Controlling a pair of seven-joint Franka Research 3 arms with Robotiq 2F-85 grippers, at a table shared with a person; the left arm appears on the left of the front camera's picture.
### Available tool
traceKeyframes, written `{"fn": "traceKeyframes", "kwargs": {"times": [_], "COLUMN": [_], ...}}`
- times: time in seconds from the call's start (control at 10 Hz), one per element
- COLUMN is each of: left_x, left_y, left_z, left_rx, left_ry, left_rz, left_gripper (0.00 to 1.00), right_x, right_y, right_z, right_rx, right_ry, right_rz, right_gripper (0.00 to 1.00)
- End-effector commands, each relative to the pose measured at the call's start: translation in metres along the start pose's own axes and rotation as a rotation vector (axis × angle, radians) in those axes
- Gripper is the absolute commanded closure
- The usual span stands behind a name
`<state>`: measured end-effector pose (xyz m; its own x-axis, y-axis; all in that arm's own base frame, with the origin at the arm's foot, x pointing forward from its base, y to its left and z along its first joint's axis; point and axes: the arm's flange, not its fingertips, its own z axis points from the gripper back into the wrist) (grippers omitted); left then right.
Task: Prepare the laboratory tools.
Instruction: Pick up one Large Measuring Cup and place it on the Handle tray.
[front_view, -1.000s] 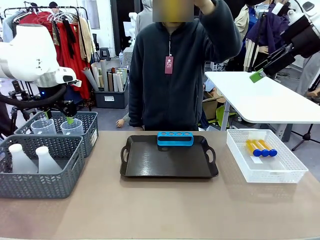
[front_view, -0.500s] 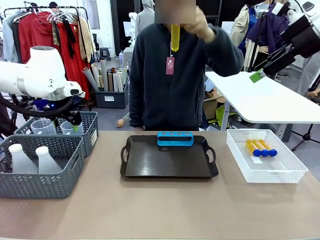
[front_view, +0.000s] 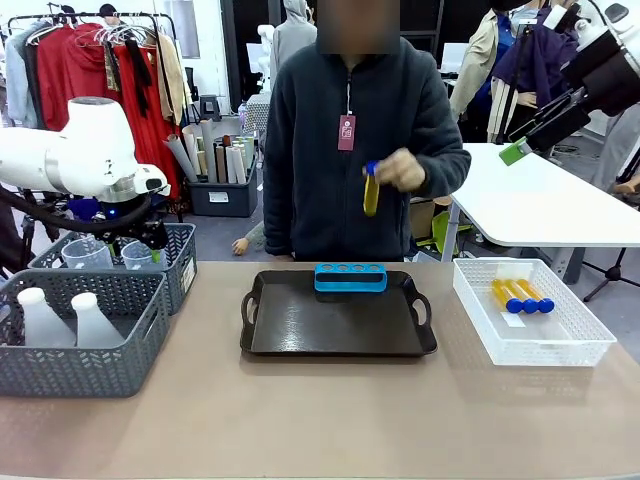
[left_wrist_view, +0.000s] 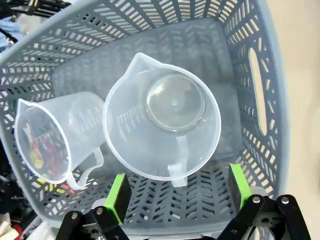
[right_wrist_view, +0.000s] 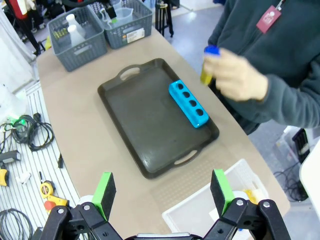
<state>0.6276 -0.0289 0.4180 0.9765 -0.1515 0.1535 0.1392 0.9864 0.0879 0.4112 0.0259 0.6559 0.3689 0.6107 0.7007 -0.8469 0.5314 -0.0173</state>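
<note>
A clear measuring cup (left_wrist_view: 162, 115) stands in a grey basket (left_wrist_view: 260, 100), its handle toward my left gripper (left_wrist_view: 178, 189). That gripper hangs open just above the cup, one green pad on each side of the handle, touching nothing. A second cup (left_wrist_view: 50, 137) stands beside the first. From the front, my left gripper (front_view: 150, 250) is over the back basket with both cups (front_view: 87, 253). Two white flasks (front_view: 45, 315) stand in the front basket. The person holds an amber tube with a blue cap (front_view: 371, 190) above the blue rack (front_view: 350, 277). More tubes (front_view: 520, 295) lie in a white basket. My right gripper (right_wrist_view: 163, 190) is open, high above the table.
The dark handled tray (front_view: 300, 330) lies mid-table with the rack at its far edge. The white basket (front_view: 580, 340) sits at the right. A white side table (front_view: 540, 200) stands behind it. My right gripper (front_view: 515, 150) is raised at the upper right.
The person has brought the tube down from head height to chest level above the rack. My left arm has shifted a little right over the cup basket. The right arm has not moved.
</note>
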Motion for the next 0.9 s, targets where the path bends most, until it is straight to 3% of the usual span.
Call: {"fn": "traceKeyframes", "kwargs": {"times": [0.0,0.6,0.8], "left_x": [0.009,0.011,0.012], "left_y": [0.001,0.012,0.017], "left_z": [-0.004,-0.033,-0.036], "left_rx": [-0.021,-0.071,-0.043], "left_ry": [0.025,0.049,0.040], "left_rz": [0.051,0.054,0.062], "left_gripper": [0.00,0.00,0.40], "right_x": [0.001,0.001,0.001], "right_y": [-0.001,-0.001,-0.001], "right_z": [0.000,0.000,0.000], "right_rx": [0.012,0.012,0.012], "right_ry": [-0.020,-0.020,-0.020], "right_rz": [0.003,0.003,0.003], "right_gripper": [0.00,0.00,0.00]}}
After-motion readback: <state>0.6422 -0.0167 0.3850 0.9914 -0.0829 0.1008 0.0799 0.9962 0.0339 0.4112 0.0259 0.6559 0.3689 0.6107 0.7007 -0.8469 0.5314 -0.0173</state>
